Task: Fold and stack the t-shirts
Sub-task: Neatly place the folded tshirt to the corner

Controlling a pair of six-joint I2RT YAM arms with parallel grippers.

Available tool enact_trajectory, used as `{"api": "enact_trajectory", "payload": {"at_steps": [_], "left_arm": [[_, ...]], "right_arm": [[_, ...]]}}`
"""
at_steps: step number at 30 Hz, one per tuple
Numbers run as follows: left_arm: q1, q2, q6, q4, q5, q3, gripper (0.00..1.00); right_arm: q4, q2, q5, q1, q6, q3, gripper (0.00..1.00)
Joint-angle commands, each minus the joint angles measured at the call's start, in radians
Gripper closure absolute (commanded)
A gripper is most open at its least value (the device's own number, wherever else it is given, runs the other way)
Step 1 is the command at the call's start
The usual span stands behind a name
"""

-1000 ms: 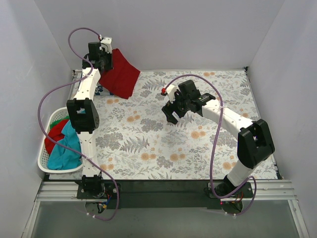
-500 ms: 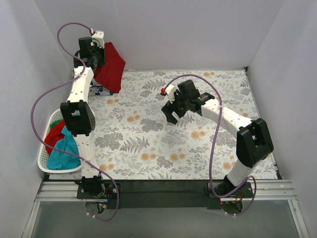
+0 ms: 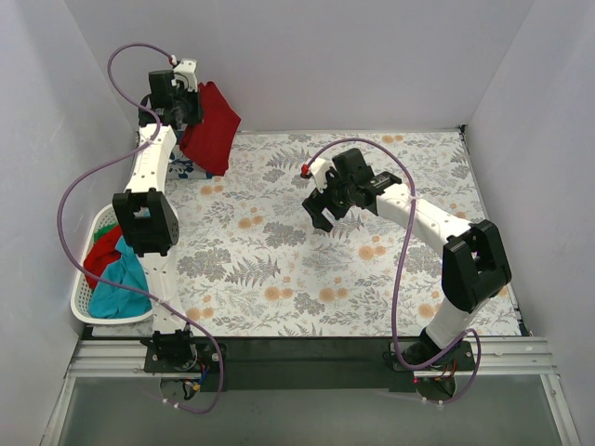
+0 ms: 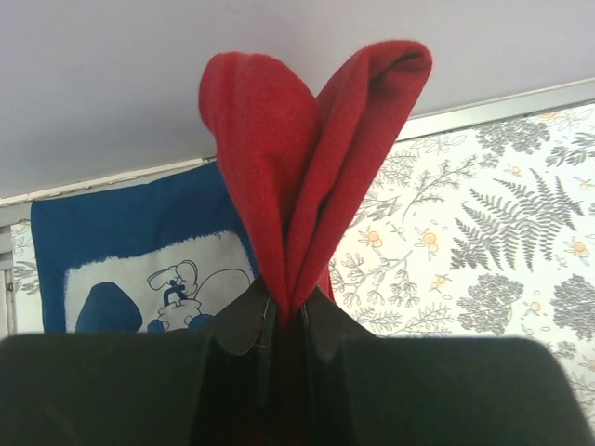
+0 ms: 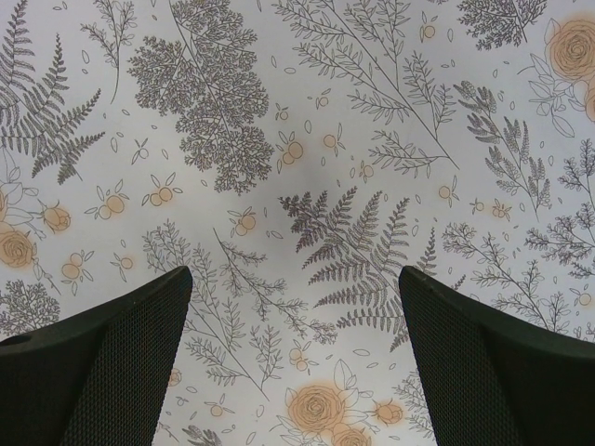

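While pinched by the left gripper [image 4: 284, 321] above the table cloth [image 4: 483, 232], the red t-shirt [image 4: 279, 158] hangs limp and light; judged best taken at a free corner. Right gripper [image 5: 296, 334] spread, empty.

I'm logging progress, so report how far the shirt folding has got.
Done: nothing clearly stacked; a navy blue t-shirt lies flat at the far left corner, fold unclear. In hand: the left gripper is shut on the dark red t-shirt, which hangs from it; the right gripper hovers open. Left: a red t-shirt and a teal t-shirt in the basket.
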Motion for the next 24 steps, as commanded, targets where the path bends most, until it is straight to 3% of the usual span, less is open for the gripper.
{"api": "enact_trajectory", "payload": {"at_steps": [1,12,24], "left_arm": [[0.0,-0.169,-0.03,-0.009,0.039,0.001,1.0],[0.002,-0.23,-0.096,-0.062,0.117,-0.046,1.0],[0.02,-0.181,-0.118,-0.082,0.11,-0.054,1.0]], "right_arm": [[0.001,0.0,0.002,0.001,-0.008,0.041,0.02],[0.001,0.006,0.001,0.007,-0.008,0.044,0.02],[0.001,0.008,0.012,0.018,-0.012,0.047,0.02]]}}
